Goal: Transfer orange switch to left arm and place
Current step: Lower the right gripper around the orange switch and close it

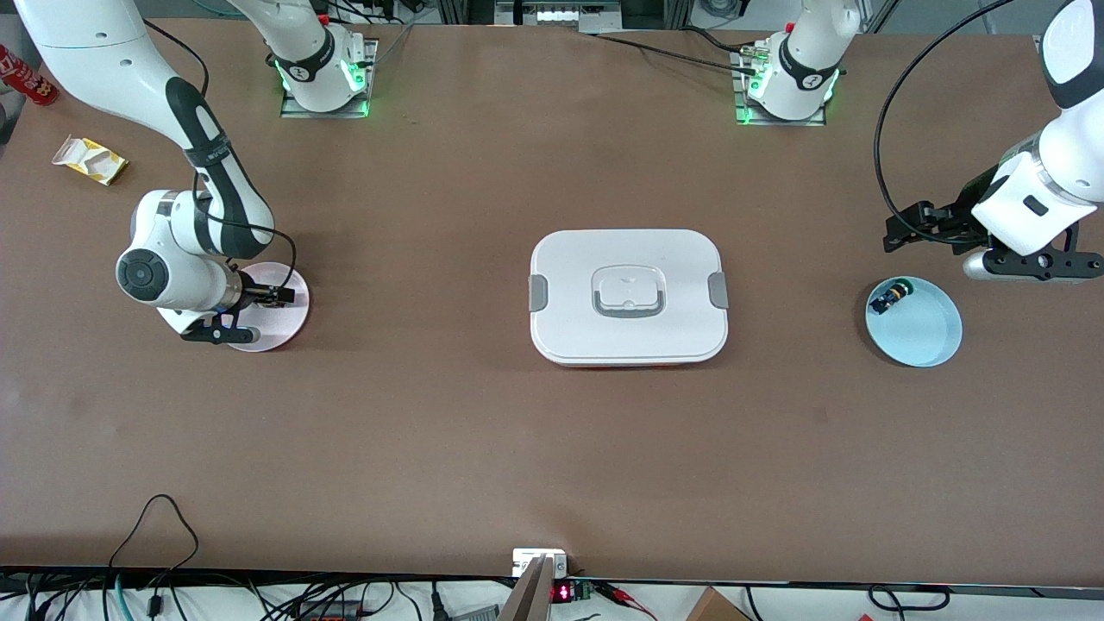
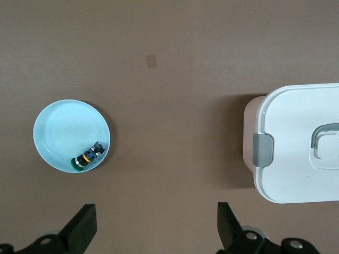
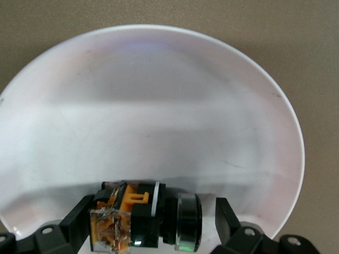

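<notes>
Between the spread fingers of the right hand [image 3: 151, 225], low over the pink plate [image 3: 159, 106], lies the orange switch [image 3: 143, 222], ungripped; the left hand [image 2: 156, 230], also spread, waits above the bench. Pickup, handover around the box [image 1: 629, 296] remain.

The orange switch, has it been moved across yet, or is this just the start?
Just the start. The orange switch lies on the pink plate, with the right gripper low around it, jaws open, not yet gripping. The left gripper waits open near the blue plate. Lifting, passing it between arms and clearing the box all remain.
</notes>
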`<state>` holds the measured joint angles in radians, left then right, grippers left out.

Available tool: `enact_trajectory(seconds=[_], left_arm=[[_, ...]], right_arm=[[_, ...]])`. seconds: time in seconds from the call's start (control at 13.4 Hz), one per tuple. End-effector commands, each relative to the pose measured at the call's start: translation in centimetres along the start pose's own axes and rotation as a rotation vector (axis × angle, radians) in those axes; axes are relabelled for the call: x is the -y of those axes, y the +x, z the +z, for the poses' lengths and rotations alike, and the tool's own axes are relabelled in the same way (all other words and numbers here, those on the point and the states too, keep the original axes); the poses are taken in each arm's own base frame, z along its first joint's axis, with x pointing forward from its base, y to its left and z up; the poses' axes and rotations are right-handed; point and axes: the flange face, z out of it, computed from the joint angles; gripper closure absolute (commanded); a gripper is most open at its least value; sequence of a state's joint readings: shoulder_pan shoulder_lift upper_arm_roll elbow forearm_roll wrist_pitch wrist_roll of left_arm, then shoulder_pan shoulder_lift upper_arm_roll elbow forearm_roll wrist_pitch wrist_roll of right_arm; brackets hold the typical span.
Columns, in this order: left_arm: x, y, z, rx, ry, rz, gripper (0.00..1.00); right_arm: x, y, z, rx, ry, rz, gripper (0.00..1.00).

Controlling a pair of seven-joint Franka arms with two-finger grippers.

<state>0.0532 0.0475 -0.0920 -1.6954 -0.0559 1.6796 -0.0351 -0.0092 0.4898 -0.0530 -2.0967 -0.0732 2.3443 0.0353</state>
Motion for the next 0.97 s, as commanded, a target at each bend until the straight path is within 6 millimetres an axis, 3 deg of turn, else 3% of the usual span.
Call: enact_trajectory(seconds=[0.0, 0.37, 0.52, 0.67, 0.82, 0.9], left_arm=[[-0.18, 0.34, -0.48, 0.005, 0.015, -0.007, 0.0], [-0.18, 0.34, -0.48, 0.005, 0.015, -0.007, 0.0], [-0.17, 0.35, -0.56, 0.004, 0.016, -0.007, 0.0], [-0.1, 0.34, -0.49, 0.005, 0.015, -0.009, 0.0], [-0.19, 0.35, -0.56, 0.004, 0.015, -0.007, 0.0], [-0.1, 0.35, -0.56, 0.004, 0.015, -0.009, 0.0]], right_arm=[[0.19, -0.65, -0.26, -0.007, -0.008, -0.001, 0.0], [0.28, -0.72, -0.18, -0.004, -0.009, -0.001, 0.01], [0.28, -0.73, -0.17, -0.002, -0.009, -0.001, 0.07], [0.36, -0.75, -0.25, -0.002, -0.009, -0.016, 0.5], [0.49, -0.74, -0.73, -0.002, -0.008, -0.059, 0.77], [0.39, -0.55, -1.06, -0.01, -0.008, -0.111, 0.84]])
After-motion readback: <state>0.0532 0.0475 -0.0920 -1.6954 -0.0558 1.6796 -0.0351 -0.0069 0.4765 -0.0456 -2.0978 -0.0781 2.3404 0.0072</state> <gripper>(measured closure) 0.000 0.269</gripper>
